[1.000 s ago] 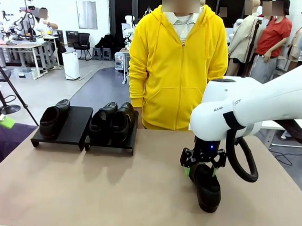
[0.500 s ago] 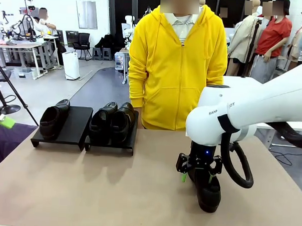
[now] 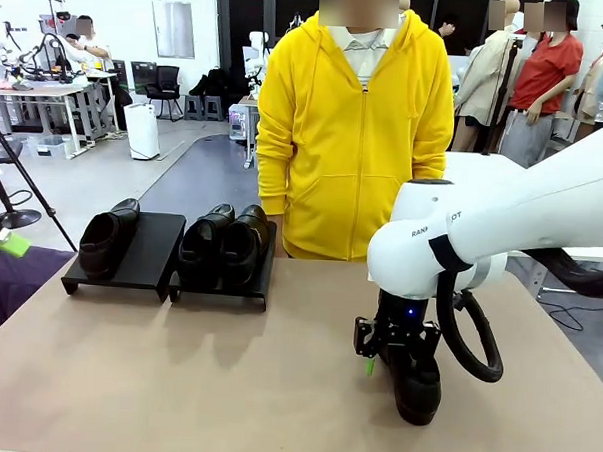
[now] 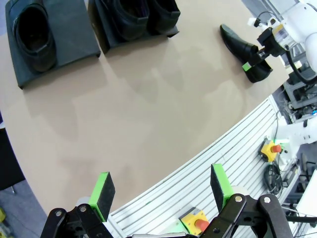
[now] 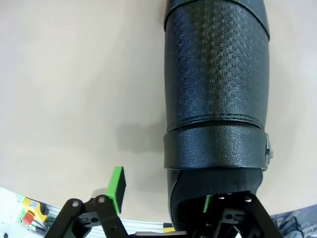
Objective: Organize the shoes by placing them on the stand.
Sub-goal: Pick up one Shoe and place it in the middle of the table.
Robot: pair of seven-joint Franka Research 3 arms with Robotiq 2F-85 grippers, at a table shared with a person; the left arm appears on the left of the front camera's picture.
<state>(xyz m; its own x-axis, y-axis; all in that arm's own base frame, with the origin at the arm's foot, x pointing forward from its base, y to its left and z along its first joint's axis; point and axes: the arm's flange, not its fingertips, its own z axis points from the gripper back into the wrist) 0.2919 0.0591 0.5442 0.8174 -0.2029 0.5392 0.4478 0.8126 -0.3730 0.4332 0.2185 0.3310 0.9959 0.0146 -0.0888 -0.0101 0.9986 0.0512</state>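
**Last shoe being gripped**

Right gripper (image 3: 396,352) straddles the heel wall of the loose shoe (image 3: 413,383) on the bench (image 3: 225,383), one finger inside, part open, grip unclear; left gripper (image 4: 161,191) wide open, empty; stand (image 3: 150,249) has a free slot.

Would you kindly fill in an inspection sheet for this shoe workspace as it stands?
Surface: tan table, bare in the middle.
Job's things: left stand carries one shoe; right stand carries a pair; fourth shoe lies on the table.
Clutter: nothing seen.
End effectors: right end effector straddles one wall of the fourth shoe's opening, one finger inside, not yet clamped; left end effector open, off the table edge.
Cables: black hose loops at right wrist.
Surroundings: person in yellow hoodie stands opposite.
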